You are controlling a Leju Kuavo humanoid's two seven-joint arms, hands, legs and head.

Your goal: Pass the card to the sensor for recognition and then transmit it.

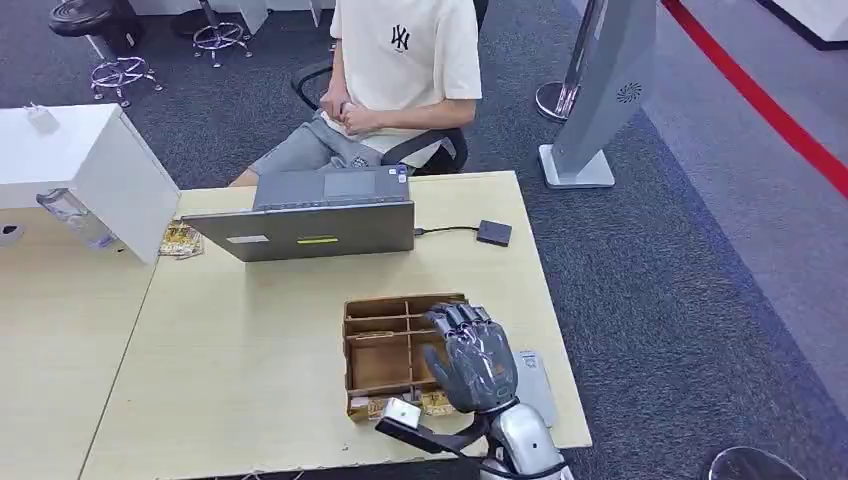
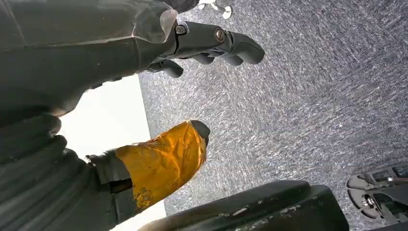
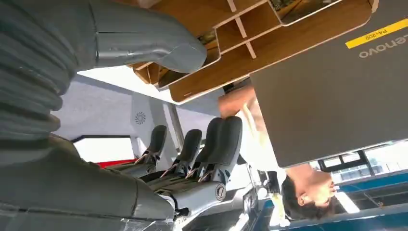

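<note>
My right hand [image 1: 470, 355] hovers over the right side of a wooden divided box [image 1: 385, 350] near the table's front edge. Its fingers [image 3: 192, 144] are stretched out and apart from the thumb [image 3: 159, 41], with nothing between them. Gold-patterned cards [image 1: 435, 403] lie in the box's front compartments, just under the hand; one card [image 3: 308, 7] also lies in a compartment seen from the right wrist. A small black sensor [image 1: 494, 233] sits on the table's right side, wired to a grey laptop [image 1: 320, 225]. My left hand [image 2: 192, 96] hangs over carpet holding nothing, its thumb [image 2: 163, 161] wrapped in yellow tape.
A person [image 1: 400, 70] sits in a chair behind the laptop with hands in their lap. A flat grey object [image 1: 537, 385] lies right of my hand. More gold cards [image 1: 180, 240] lie at the left, by a white box [image 1: 90, 165] and a bottle [image 1: 75, 220]. A grey floor stand [image 1: 600, 90] stands on the carpet.
</note>
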